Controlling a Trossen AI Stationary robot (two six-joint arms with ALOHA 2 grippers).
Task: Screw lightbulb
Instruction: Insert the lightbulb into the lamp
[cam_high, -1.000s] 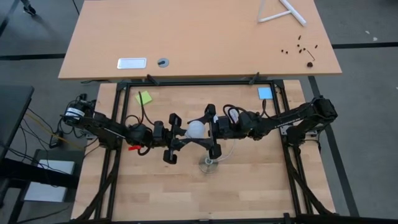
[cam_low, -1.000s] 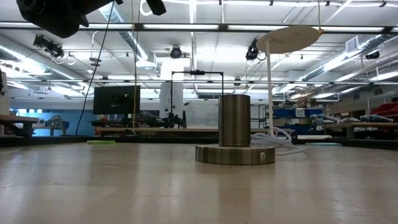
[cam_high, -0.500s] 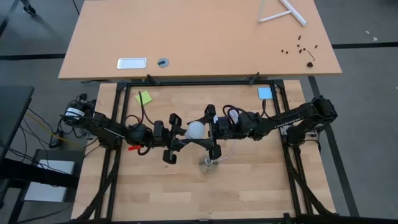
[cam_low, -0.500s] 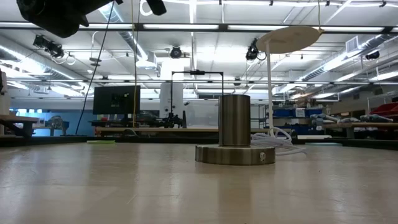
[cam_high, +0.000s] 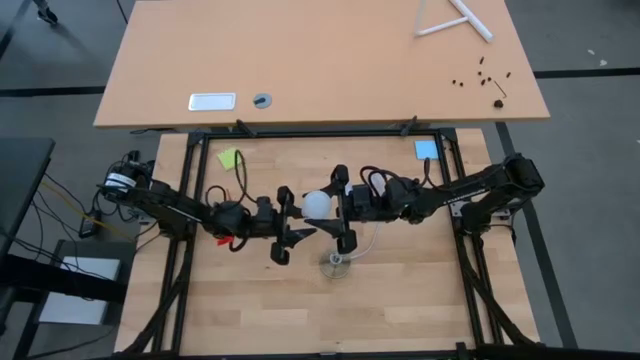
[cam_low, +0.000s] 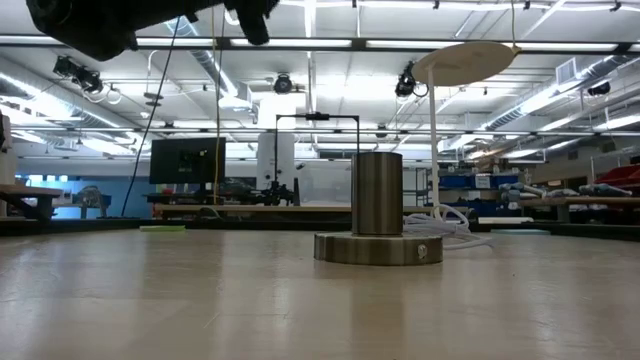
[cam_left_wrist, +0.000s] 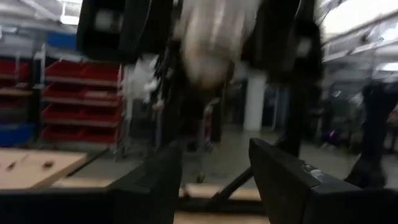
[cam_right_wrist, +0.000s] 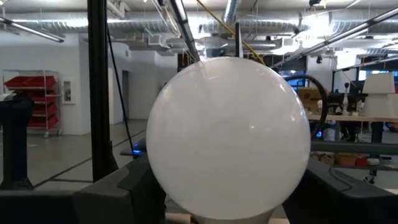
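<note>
- Pale wooden tabletop (cam_high: 400, 300) is being used; a squat brushed-metal cylindrical socket (cam_low: 378, 221) is standing empty, nothing screwed in yet.
- Small white frosted lightbulb (cam_high: 318, 204) is being pinched aloft by the right gripper (cam_high: 338, 210), above and beside the socket.
- Compared with earlier, the left gripper (cam_high: 290, 228) is being spread and drawn off the bulb.

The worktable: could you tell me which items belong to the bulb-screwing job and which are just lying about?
Job:
- lightbulb, held by the right gripper
- socket with its white cord
- left gripper, open beside the bulb

Lying about:
- green note
- blue card
</note>
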